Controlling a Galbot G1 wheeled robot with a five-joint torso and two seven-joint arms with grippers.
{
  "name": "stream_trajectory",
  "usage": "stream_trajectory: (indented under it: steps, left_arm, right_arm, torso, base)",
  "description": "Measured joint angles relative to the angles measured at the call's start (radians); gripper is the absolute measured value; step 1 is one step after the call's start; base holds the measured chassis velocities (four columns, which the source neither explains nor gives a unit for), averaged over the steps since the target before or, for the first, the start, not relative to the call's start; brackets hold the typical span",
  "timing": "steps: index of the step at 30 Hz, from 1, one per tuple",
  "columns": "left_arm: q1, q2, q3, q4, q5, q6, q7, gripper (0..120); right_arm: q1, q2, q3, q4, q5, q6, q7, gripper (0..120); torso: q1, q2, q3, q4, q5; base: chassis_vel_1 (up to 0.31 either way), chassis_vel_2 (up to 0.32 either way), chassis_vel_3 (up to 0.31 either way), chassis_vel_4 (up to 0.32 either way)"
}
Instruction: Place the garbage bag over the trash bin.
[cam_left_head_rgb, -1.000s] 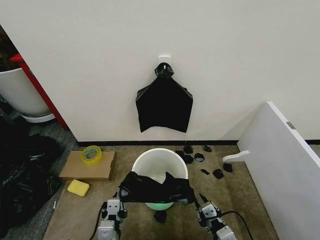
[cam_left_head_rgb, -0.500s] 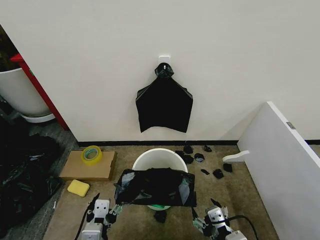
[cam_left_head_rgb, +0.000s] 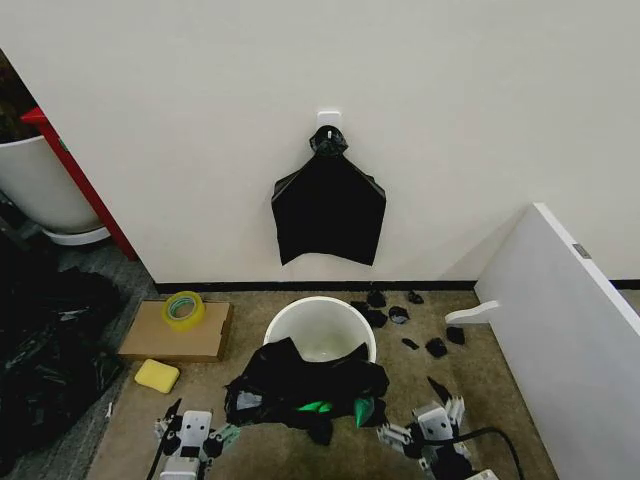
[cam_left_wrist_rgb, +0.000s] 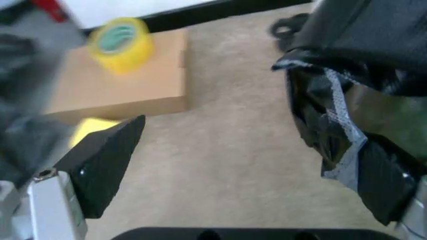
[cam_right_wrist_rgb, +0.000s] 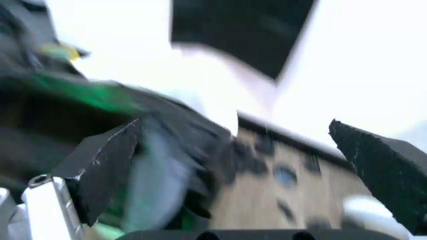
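The cream-white trash bin (cam_left_head_rgb: 322, 318) stands on the carpet by the wall, its mouth uncovered at the back. The black garbage bag (cam_left_head_rgb: 300, 385) lies crumpled over the bin's near rim and front, with the green base showing through it. My left gripper (cam_left_head_rgb: 195, 433) is low at the bag's left, open. In the left wrist view the left gripper (cam_left_wrist_rgb: 247, 150) has its jaws spread wide, and the bag (cam_left_wrist_rgb: 360, 60) hangs against one finger. My right gripper (cam_left_head_rgb: 422, 425) is low at the bag's right, open. The right wrist view also shows the right gripper (cam_right_wrist_rgb: 233, 127) spread wide, beside the bag (cam_right_wrist_rgb: 80, 115).
A flat black triangular bundle (cam_left_head_rgb: 328, 205) hangs from a wall hook. A cardboard box (cam_left_head_rgb: 175, 335) with a yellow tape roll (cam_left_head_rgb: 184, 308) and a yellow sponge (cam_left_head_rgb: 157, 375) lie left. Black scraps (cam_left_head_rgb: 400, 315) lie behind the bin, right. A white panel (cam_left_head_rgb: 565, 330) leans at the right.
The bag was stretched wide between both grippers; both have let go and drawn back and apart. The bag has slumped into a crumpled heap on the bin's front.
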Motion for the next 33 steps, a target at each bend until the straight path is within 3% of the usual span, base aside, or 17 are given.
stream_trajectory:
  steps: [1,6,9,15,16,22,23,28,29,30,33]
  left_arm:
    - [0.000,0.000,0.000,0.000,0.000,0.000,0.000,100]
    - [-0.017,0.018,-0.007,0.078,0.035,-0.132,0.196,100]
    - [-0.011,0.030,-0.012,0.090,0.055,-0.179,0.265,100]
    - [0.019,0.062,-0.091,0.162,0.148,-0.371,0.531,100]
    - [0.019,0.062,-0.091,0.162,0.148,-0.371,0.531,100]
    - [0.004,0.060,-0.222,0.301,0.228,-0.654,0.802,100]
    - [0.004,0.060,-0.222,0.301,0.228,-0.654,0.802,100]
    - [-0.051,0.021,-0.373,0.434,0.039,-0.843,1.335,100]
    - [-0.062,0.014,-0.399,0.458,0.009,-0.865,1.408,100]
    - [-0.062,0.014,-0.399,0.458,0.009,-0.865,1.408,100]
    - [-0.086,0.001,-0.455,0.505,-0.072,-0.908,1.539,100]
  right_arm:
    - [0.000,0.000,0.000,0.000,0.000,0.000,0.000,100]
    - [0.038,0.031,0.002,-0.052,-0.038,0.099,-0.079,100]
    - [0.048,0.044,-0.009,-0.071,-0.039,0.103,-0.085,100]
    - [0.062,0.061,-0.032,-0.111,-0.039,0.098,-0.085,100]
    - [0.062,0.061,-0.032,-0.111,-0.039,0.098,-0.085,100]
    - [0.066,0.073,-0.037,-0.136,-0.040,0.096,-0.084,100]
    - [0.066,0.073,-0.037,-0.136,-0.040,0.096,-0.084,100]
    - [0.049,0.061,-0.034,-0.127,-0.059,0.108,-0.081,100]
    - [0.043,0.055,-0.030,-0.122,-0.068,0.121,-0.084,100]
    - [0.043,0.055,-0.030,-0.122,-0.068,0.121,-0.084,100]
    - [0.028,0.040,-0.010,-0.116,-0.102,0.178,-0.117,100]
  torso:
    - [0.000,0.000,0.000,0.0000,0.0000]
    - [0.000,0.000,0.000,0.0000,-0.0001]
    - [0.000,0.000,0.000,0.0000,-0.0001]
    - [0.000,0.000,0.000,0.0000,-0.0001]
    - [0.000,0.000,0.000,0.0000,-0.0001]
    - [0.000,0.000,0.000,-0.0001,-0.0003]
    - [0.000,0.000,0.000,-0.0001,-0.0003]
    - [0.000,0.000,0.000,-0.0002,-0.0001]
    - [0.000,0.000,0.000,-0.0002,0.0000]
    - [0.000,0.000,0.000,-0.0002,0.0000]
    - [0.000,0.000,0.000,0.0000,-0.0002]
  base:
    - [0.000,0.000,0.000,0.000]
    - [0.000,0.000,0.000,0.000]
    - [0.000,0.000,0.000,0.000]
    - [0.000,0.000,0.000,0.000]
    - [0.000,0.000,0.000,0.000]
    - [0.000,0.000,0.000,0.000]
    - [0.000,0.000,0.000,0.000]
    - [0.000,0.000,0.000,0.000]
    - [0.000,0.000,0.000,0.000]
    - [0.000,0.000,0.000,0.000]
    - [0.000,0.000,0.000,0.000]
